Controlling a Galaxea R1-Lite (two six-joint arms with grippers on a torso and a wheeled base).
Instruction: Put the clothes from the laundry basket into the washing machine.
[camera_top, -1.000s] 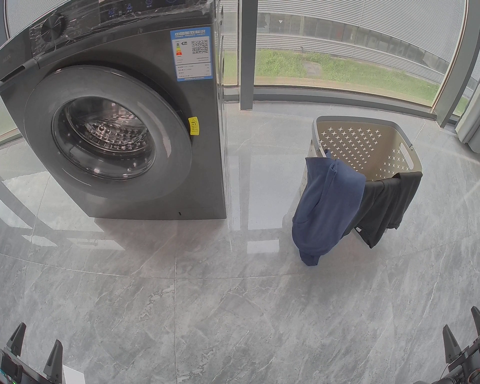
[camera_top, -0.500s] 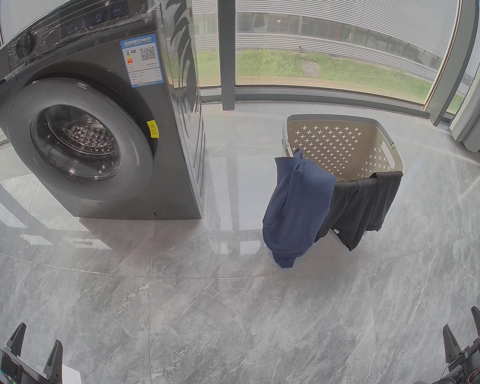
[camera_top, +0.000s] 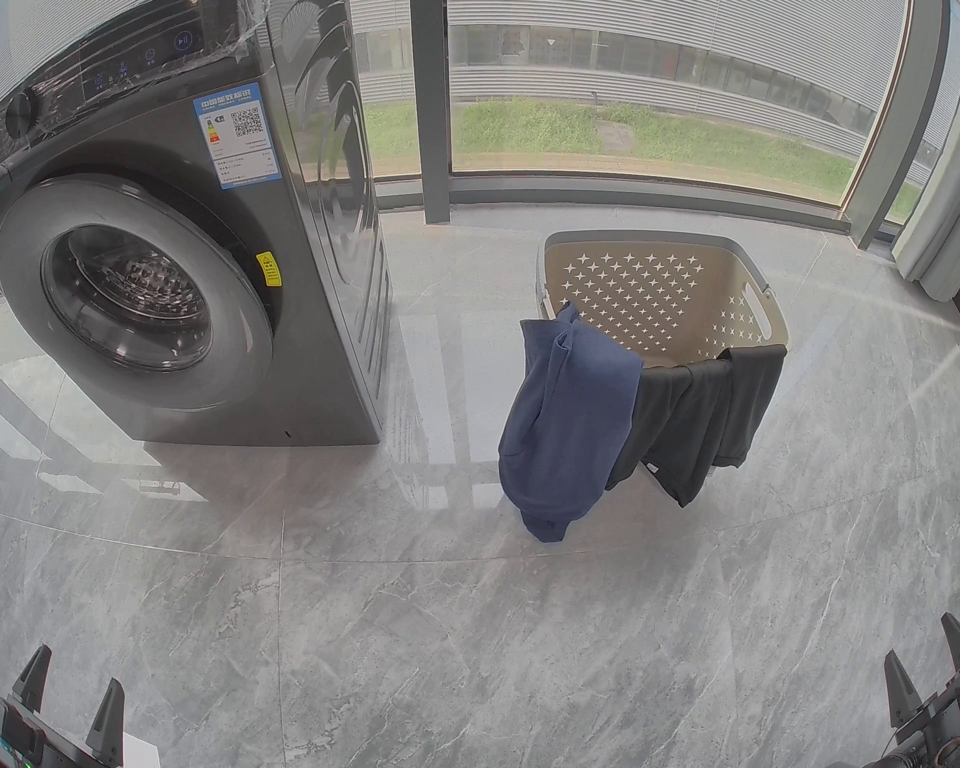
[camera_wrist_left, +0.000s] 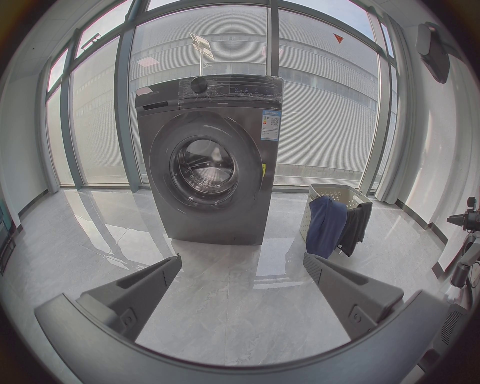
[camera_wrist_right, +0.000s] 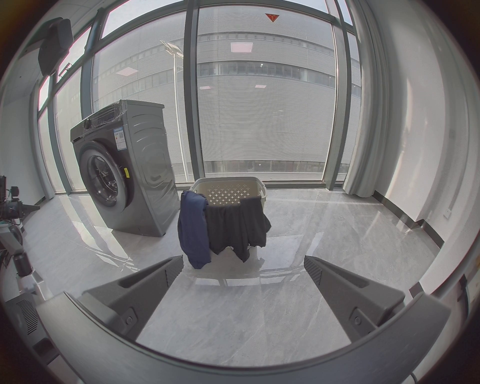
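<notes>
A grey marble-patterned floor (camera_top: 480, 640) fills the lower half of the head view and runs up to a wall of windows (camera_top: 650, 110) across the top. Through the glass show a strip of grass and a ribbed grey building.

A dark grey washing machine (camera_top: 300, 330) stands in the upper left of the frame. Its front is turned toward the lower left, and its round glass door (camera_top: 125, 295) appears shut, with the steel drum visible behind the pane.

A beige laundry basket (camera_top: 655, 280), its walls pierced with star-shaped holes, sits on the floor right of centre, well apart from the machine.

The clothes hang over the basket's near rim. A blue garment (camera_top: 565, 420) is draped over the left corner and trails down almost to the floor. A black garment (camera_top: 700, 420) hangs just beside it to the right, and the two touch where they overlap.

The left gripper (camera_top: 76, 672) is in the lower left corner and the right gripper (camera_top: 920, 642) in the lower right. Both are far from the basket, and each has its fingers spread wide with nothing between them.

A blue-and-white label (camera_top: 237, 135) and a small yellow sticker (camera_top: 268, 269) mark the machine's front panel.
</notes>
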